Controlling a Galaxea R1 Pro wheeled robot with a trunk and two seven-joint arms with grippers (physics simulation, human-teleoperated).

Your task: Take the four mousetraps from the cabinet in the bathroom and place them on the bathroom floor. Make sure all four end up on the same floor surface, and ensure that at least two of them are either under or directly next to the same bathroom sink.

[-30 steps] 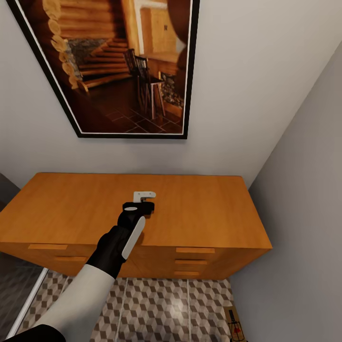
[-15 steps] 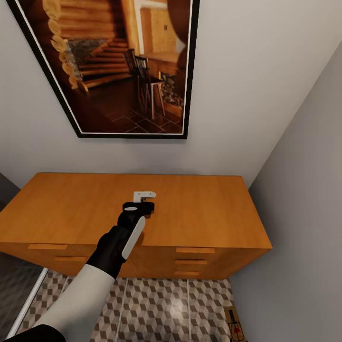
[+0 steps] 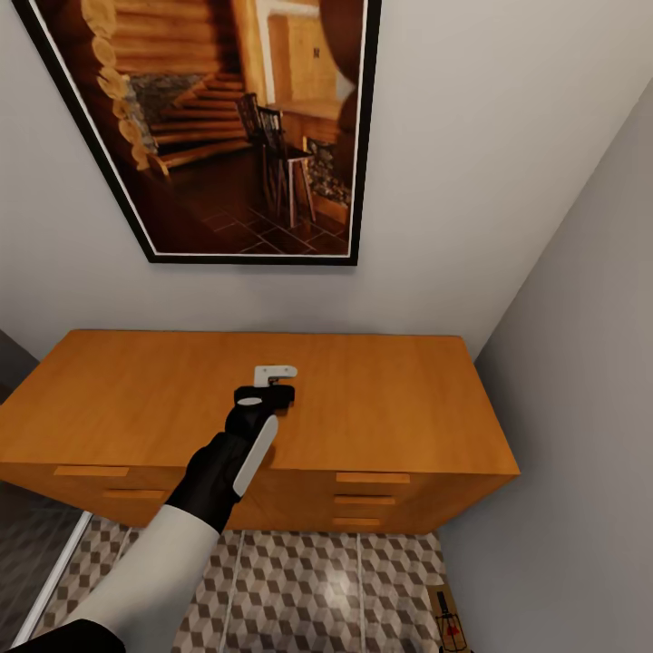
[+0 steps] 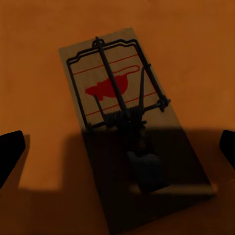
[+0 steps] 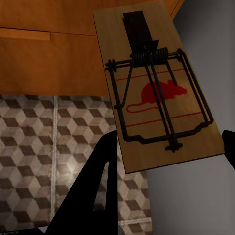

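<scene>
On the orange wooden cabinet top (image 3: 390, 408) lies a mousetrap (image 4: 112, 83), a brown board with dark wire and a red mouse mark. My left gripper (image 3: 265, 396) hovers right over it, open, its dark fingertips (image 4: 10, 152) standing wide apart on either side of the board. My right gripper (image 5: 169, 139) is shut on a second mousetrap (image 5: 156, 88), held in the air in front of the cabinet's drawers. That trap (image 3: 447, 612) shows low at the right of the head view, above the cube-patterned bathroom floor (image 3: 308, 589). The sink is out of view.
A large framed picture (image 3: 227, 118) hangs on the wall above the cabinet. A grey side wall (image 3: 580, 408) closes in the right. The cabinet front carries drawer handles (image 3: 372, 478). A dark glass panel (image 3: 27, 544) stands at the lower left.
</scene>
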